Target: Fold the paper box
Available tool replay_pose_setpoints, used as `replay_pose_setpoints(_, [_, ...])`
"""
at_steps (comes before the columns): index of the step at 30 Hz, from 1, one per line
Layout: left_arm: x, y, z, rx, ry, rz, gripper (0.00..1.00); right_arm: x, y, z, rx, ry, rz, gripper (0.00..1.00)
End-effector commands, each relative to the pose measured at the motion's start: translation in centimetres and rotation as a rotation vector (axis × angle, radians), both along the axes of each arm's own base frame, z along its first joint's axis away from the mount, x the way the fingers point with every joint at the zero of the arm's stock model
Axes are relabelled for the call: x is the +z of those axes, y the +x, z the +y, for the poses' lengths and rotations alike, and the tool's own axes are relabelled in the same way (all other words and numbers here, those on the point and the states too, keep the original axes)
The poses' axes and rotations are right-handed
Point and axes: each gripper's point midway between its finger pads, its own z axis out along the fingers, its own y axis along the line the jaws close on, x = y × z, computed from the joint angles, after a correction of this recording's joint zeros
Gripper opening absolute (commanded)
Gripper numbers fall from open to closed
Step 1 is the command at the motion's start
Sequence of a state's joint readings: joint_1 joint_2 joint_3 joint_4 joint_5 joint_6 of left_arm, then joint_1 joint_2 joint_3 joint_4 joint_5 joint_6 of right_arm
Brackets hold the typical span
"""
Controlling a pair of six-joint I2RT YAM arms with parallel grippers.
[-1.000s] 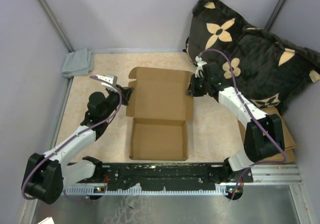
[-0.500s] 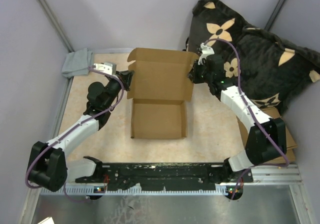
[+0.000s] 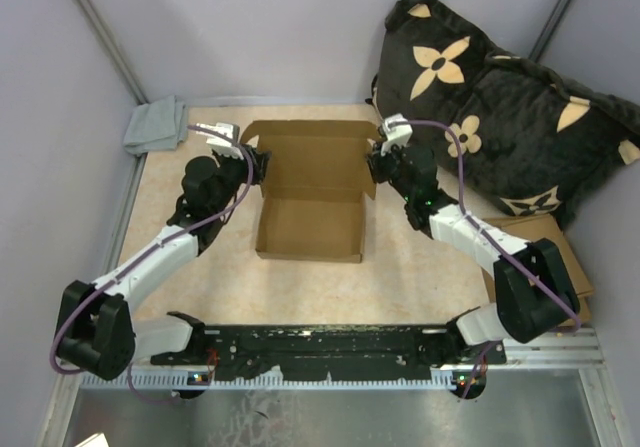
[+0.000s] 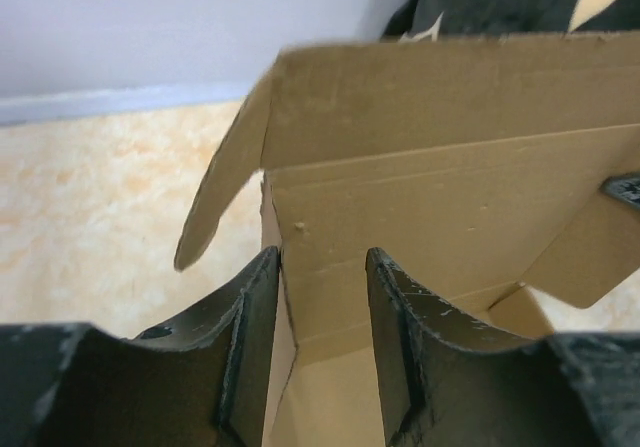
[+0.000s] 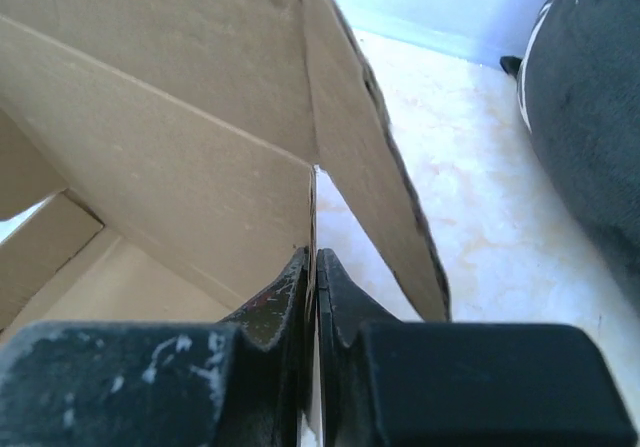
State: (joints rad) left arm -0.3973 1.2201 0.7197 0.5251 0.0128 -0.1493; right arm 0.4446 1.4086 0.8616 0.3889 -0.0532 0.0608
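Note:
The paper box [image 3: 310,222] is a brown cardboard tray in the middle of the table, with its lid [image 3: 312,155] standing upright at the back. My left gripper [image 3: 258,164] is at the box's back left corner. In the left wrist view the gripper [image 4: 322,267] is open, its fingers [image 4: 250,327] straddling the left side wall [image 4: 285,347], with the lid [image 4: 450,167] ahead. My right gripper [image 3: 375,167] is at the back right corner. In the right wrist view it [image 5: 315,262] is shut on the thin edge of the cardboard wall [image 5: 200,167], beside a loose side flap [image 5: 385,167].
A black pillow with tan flowers [image 3: 500,97] lies at the back right, close behind my right arm. A grey cloth [image 3: 155,125] lies at the back left corner. A pile of brown cardboard pieces [image 3: 560,257] sits at the right edge. The arms' black base rail [image 3: 320,347] runs along the near edge.
The lid is still standing upright. Both grippers have moved with its back corners, and the tray has slid away from the arms.

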Motion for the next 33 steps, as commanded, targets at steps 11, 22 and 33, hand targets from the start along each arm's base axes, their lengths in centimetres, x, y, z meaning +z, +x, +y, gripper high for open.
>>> replay_pose_setpoints(11, [-1.5, -1.4, 3.0, 0.137, 0.122, 0.243, 0.46, 6.6, -3.7, 0.4, 0.109, 0.091, -0.433, 0.05])
replay_pose_setpoints(22, [-2.7, -0.8, 1.3, 0.068, 0.148, 0.336, 0.11, 5.4, -4.4, 1.0, 0.165, 0.053, -0.335, 0.16])
replay_pose_setpoints(33, [-3.0, -2.4, 2.0, 0.085, 0.108, 0.341, 0.0, 2.1, -3.3, -0.4, 0.035, -0.036, 0.111, 0.43])
